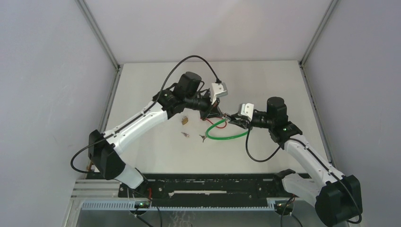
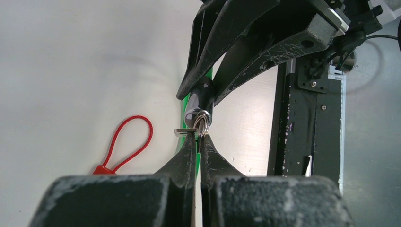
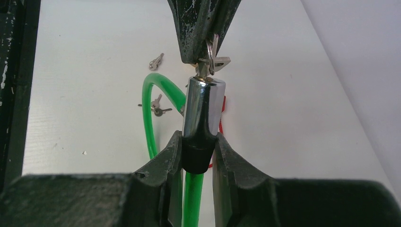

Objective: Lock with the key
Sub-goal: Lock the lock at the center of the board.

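A cable lock with a chrome cylinder (image 3: 203, 106) and a green cable (image 1: 227, 137) is held above the table's middle. My right gripper (image 3: 198, 151) is shut on the cylinder's black end. My left gripper (image 2: 199, 137) is shut on a small silver key (image 3: 204, 68) whose blade is in the cylinder's end, with a key ring (image 2: 203, 124) and a second key hanging beside it. In the top view both grippers meet tip to tip (image 1: 226, 117). How deep the key sits is hidden.
A red loop tag (image 2: 125, 144) lies on the table under the lock. Loose keys (image 1: 185, 135) (image 1: 202, 137) and a small brown object (image 1: 185, 120) lie left of the green cable. A black rail (image 1: 213, 189) runs along the near edge.
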Action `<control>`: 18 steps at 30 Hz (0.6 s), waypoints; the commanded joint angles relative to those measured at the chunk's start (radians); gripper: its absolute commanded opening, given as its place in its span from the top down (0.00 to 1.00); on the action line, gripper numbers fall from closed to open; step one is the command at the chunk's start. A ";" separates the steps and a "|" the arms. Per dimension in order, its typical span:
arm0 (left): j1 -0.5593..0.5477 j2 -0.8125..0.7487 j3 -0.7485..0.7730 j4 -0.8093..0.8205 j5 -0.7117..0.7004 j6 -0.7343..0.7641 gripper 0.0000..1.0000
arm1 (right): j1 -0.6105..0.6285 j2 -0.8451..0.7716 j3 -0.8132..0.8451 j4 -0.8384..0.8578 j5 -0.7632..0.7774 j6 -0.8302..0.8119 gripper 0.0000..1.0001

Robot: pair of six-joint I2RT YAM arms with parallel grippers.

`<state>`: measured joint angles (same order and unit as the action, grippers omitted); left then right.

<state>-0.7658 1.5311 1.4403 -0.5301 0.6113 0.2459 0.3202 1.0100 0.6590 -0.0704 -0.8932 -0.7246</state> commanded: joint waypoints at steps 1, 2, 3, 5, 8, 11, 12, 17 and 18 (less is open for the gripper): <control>-0.001 -0.059 0.069 -0.018 -0.005 0.045 1.00 | -0.014 0.027 -0.024 -0.101 0.062 -0.056 1.00; 0.001 -0.061 0.072 -0.018 -0.003 0.041 1.00 | -0.013 0.028 -0.024 -0.101 0.065 -0.057 1.00; 0.004 -0.062 0.076 -0.016 0.003 0.033 0.99 | -0.013 0.029 -0.024 -0.101 0.070 -0.058 1.00; 0.006 -0.065 0.087 -0.018 0.015 0.018 1.00 | -0.013 0.032 -0.023 -0.100 0.077 -0.060 1.00; 0.008 -0.073 0.090 -0.019 0.020 0.017 1.00 | -0.012 0.034 -0.024 -0.098 0.079 -0.056 1.00; 0.010 -0.079 0.100 -0.034 0.020 0.026 1.00 | -0.012 0.036 -0.024 -0.098 0.083 -0.055 1.00; 0.012 -0.080 0.104 -0.038 0.021 0.027 1.00 | -0.013 0.038 -0.024 -0.098 0.082 -0.055 1.00; 0.023 -0.089 0.128 -0.070 0.025 0.042 1.00 | -0.012 0.039 -0.024 -0.098 0.087 -0.054 1.00; 0.030 -0.090 0.135 -0.074 0.035 0.039 1.00 | -0.012 0.040 -0.024 -0.098 0.088 -0.056 1.00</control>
<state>-0.7502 1.5120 1.4818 -0.5949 0.6052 0.2699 0.3199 1.0195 0.6594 -0.0635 -0.8925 -0.7425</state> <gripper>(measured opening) 0.014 0.285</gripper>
